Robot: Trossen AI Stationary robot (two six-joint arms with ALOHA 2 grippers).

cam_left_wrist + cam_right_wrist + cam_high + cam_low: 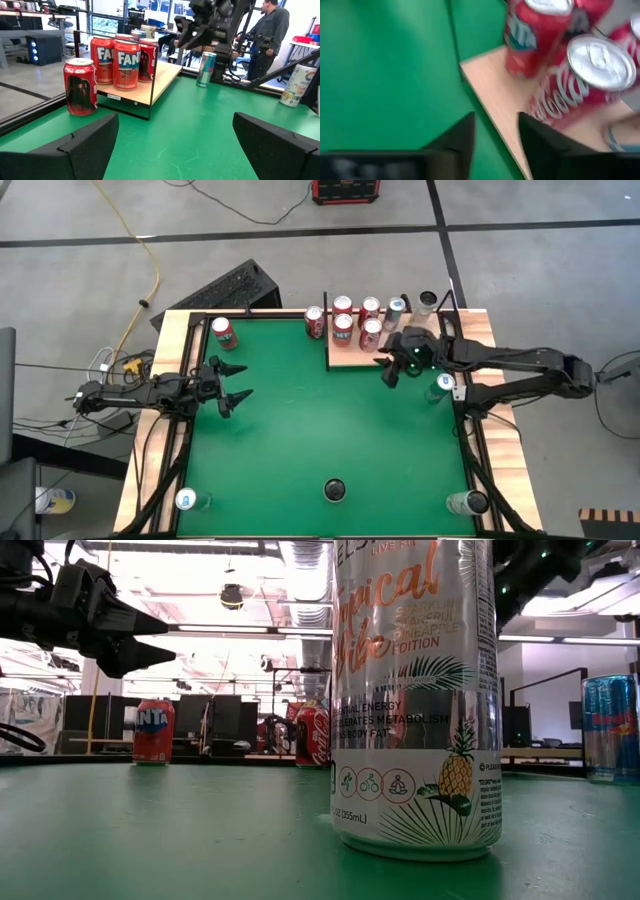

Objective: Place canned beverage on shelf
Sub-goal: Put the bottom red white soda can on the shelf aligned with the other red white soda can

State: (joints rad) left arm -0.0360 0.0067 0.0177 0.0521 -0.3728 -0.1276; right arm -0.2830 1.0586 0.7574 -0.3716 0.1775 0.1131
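Green felt covers the table [300,430] we look down on, with the pale wooden shelf [352,360] at its far edge, right of centre, carrying several red cans [343,330]. Our right pincer [392,370] hangs over the shelf's near right corner; in its wrist view the two dark fingers [460,137] stand a narrow gap apart with nothing between them, over the board's edge, just beside a red cola can [580,80]. Our left pincer [233,383] waits at the table's left side, its fingers [80,147] spread wide and empty. One red can [223,332] stands near the far left corner, another [314,322] just left of the shelf. A tall pineapple-printed can [415,695] stands close to the low camera.
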